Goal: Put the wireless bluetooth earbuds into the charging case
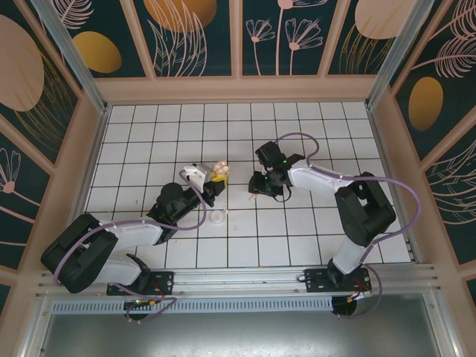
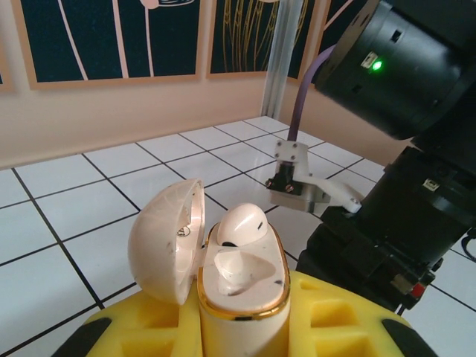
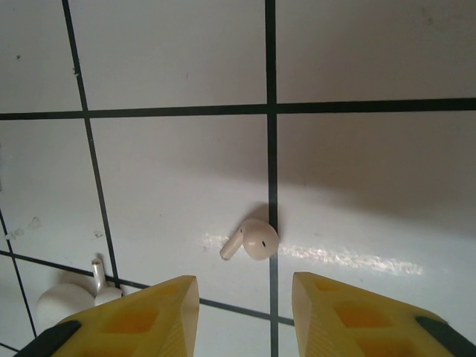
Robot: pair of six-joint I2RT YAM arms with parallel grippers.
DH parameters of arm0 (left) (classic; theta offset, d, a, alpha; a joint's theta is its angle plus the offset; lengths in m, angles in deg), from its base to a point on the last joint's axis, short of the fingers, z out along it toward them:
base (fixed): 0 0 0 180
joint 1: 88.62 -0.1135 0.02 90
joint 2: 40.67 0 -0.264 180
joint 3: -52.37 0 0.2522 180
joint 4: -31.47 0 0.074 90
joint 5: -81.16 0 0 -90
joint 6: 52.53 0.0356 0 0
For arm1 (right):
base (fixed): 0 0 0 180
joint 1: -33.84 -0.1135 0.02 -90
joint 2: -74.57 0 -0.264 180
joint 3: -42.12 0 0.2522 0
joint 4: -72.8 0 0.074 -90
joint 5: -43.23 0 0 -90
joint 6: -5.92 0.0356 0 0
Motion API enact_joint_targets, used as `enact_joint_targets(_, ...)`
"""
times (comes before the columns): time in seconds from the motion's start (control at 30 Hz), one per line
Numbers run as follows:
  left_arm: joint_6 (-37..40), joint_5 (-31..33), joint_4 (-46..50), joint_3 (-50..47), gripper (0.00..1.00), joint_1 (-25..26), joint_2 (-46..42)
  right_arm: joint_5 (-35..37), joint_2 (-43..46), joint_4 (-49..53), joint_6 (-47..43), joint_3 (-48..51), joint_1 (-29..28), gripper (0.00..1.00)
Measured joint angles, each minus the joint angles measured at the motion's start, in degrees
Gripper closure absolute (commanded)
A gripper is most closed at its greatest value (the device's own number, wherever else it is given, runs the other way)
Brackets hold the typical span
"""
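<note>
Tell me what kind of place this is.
Probably a staged robot test booth: a white grid-lined table, flower-patterned walls boxing it in, and a left arm and right arm bolted to a metal rail.

Left end effector (image 2: 242, 327) clamped, right one (image 3: 244, 288) spread

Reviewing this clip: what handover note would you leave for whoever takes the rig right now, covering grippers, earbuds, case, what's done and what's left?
Left gripper: shut on the charging case, which is upright with its lid open.
Right gripper: open, holding nothing, above the tiled table.
Earbuds: the seated earbud sits in the case's far slot and the near slot is empty. The loose earbud lies on the tile just ahead of the right fingers.
Done: one earbud is in.
Left: pick up the loose earbud, seat it in the empty slot, probably close the lid.
</note>
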Motion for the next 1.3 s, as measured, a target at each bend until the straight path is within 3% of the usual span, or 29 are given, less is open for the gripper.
enact_joint_targets(0.6, 0.0, 0.5, 0.0, 0.0, 0.89, 0.0, 0.0, 2.7, -8.1, 1.5, -1.7, -4.2, -1.8, 0.62)
enact_joint_targets(1.3, 0.1, 0.5, 0.0, 0.0, 0.89, 0.0, 0.0, 3.8, -7.6, 1.5, -3.6, -2.7, -2.0, 0.72)
